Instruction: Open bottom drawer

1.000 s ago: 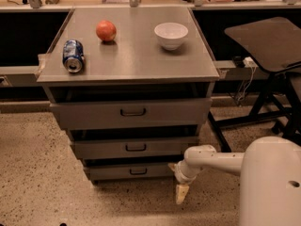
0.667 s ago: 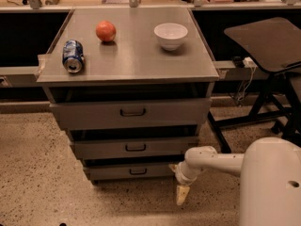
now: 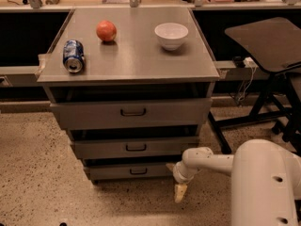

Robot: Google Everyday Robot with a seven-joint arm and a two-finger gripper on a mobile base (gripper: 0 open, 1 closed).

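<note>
The grey metal cabinet has three drawer fronts. The bottom drawer (image 3: pixel 129 171) is the narrowest and lowest, with a small dark loop handle (image 3: pixel 138 171) at its centre; it looks pushed in. My gripper (image 3: pixel 180 192) hangs from the white arm just right of the bottom drawer's right end, pointing down near the floor, about a hand's width right of the handle. It holds nothing.
Above are the middle drawer (image 3: pixel 135 148) and the top drawer (image 3: pixel 131 112). On the cabinet top lie a blue can (image 3: pixel 73 56), a red apple (image 3: pixel 106 31) and a white bowl (image 3: pixel 171 35). A dark chair (image 3: pixel 270 55) stands to the right. Speckled floor (image 3: pixel 37 173) lies left.
</note>
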